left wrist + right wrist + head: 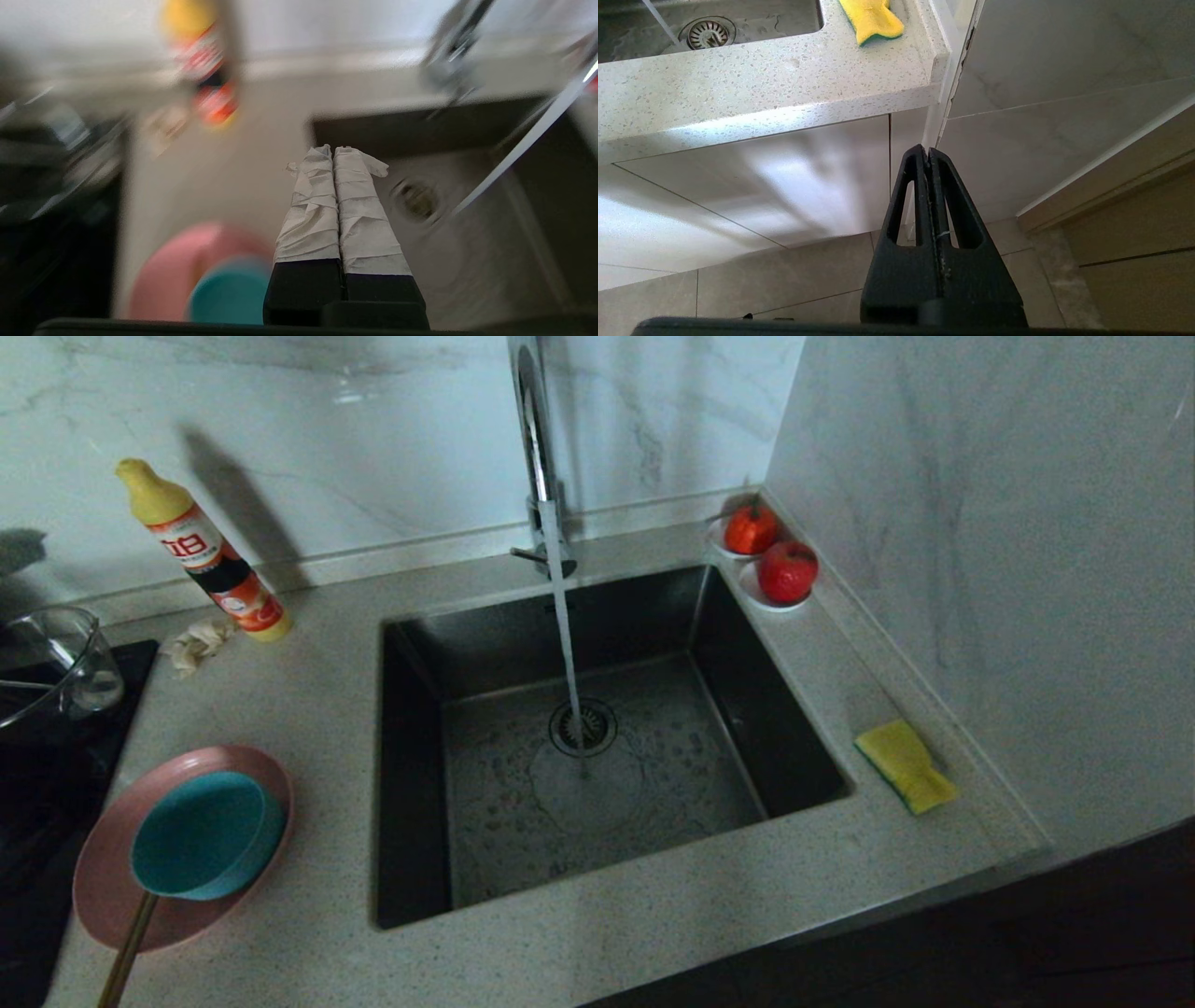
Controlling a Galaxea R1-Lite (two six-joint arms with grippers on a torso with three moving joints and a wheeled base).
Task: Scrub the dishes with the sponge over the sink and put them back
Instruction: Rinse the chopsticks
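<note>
The pink plate [107, 887] lies on the counter left of the sink [411, 775], with the teal bowl [205, 835] tilted on it. Water runs from the chrome tap [537, 457] onto the drain. The yellow sponge [906, 765] rests on the counter right of the sink. Neither gripper shows in the head view. In the left wrist view my left gripper [332, 149], fingers wrapped in white tape, is shut and empty, above the counter between the plate [163, 275], the bowl [229, 294] and the sink [537, 224]. My right gripper [927, 150] hangs shut and empty in front of the counter edge, higher than the sponge [873, 18].
A yellow-capped detergent bottle [210, 555] and a beige cloth wad [196, 644] sit at the back left. A glass pot [51, 667] stands on the black hob [37, 803]. Two red fruits on white saucers [770, 560] occupy the back right corner. A wooden stick [126, 952] leans by the plate.
</note>
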